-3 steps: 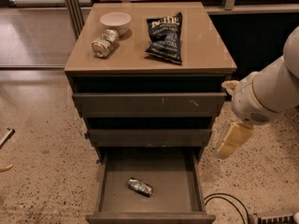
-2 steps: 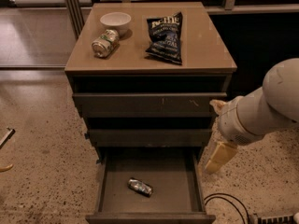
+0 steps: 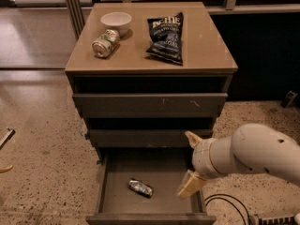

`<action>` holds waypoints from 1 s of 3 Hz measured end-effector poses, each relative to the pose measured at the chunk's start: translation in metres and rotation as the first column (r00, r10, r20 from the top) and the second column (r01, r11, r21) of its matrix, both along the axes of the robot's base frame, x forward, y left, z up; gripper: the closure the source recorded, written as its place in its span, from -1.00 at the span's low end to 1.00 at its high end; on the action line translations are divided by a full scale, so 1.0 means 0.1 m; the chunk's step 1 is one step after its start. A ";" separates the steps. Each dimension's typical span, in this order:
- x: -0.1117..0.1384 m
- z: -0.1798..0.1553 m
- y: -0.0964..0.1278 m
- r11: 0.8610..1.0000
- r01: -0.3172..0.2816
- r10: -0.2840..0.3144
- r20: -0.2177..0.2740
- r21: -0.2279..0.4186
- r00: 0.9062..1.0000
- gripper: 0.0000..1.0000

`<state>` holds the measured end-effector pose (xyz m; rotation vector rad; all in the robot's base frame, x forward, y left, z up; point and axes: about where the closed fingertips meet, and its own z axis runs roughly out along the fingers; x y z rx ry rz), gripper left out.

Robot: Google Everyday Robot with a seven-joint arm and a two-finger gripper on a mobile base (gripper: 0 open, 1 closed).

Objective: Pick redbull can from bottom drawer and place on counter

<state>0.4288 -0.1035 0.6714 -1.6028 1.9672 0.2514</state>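
**Speckled stone floor (image 3: 42, 172), a dark cabinet (image 3: 150, 106), one slim can in its open bottom drawer**

Nearest the camera, the bottom drawer (image 3: 117, 198) stands open and shows its plain grey inside. One slim can (image 3: 141, 188), silver and dark blue, lies on its side on the drawer's floor, a little left of the middle and clear of every wall. Its long axis runs slantwise, with one shiny end toward the back left and the other toward the front right.

Near the can on its right, not touching it, the end effector (image 3: 191, 162) hangs at the drawer's right side. Its two tan fingers (image 3: 190, 185) are spread apart with nothing between them. One points down over the drawer and the other points up at the front of the middle drawer.

The single thick white arm (image 3: 253, 153) reaches in from the right edge, roughly level and low over the floor. One black cable (image 3: 225, 201) loops beneath it.

Two shallower drawers sit above the open one. Farthest back, the counter (image 3: 206, 50) carries three things. One green-and-white can (image 3: 105, 43) lies on its side, one white bowl (image 3: 116, 20) sits just behind it, and one dark chip bag (image 3: 165, 36) lies flat to the right.
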 end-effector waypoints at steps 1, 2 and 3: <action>0.07 -0.52 0.33 0.991 -0.014 0.009 0.042 0.131 0.999 -1.00; 0.23 -0.97 0.68 0.970 -0.011 -0.013 0.096 0.242 0.995 -1.00; 0.59 -1.41 0.90 0.945 0.022 -0.059 0.103 0.326 0.993 -1.00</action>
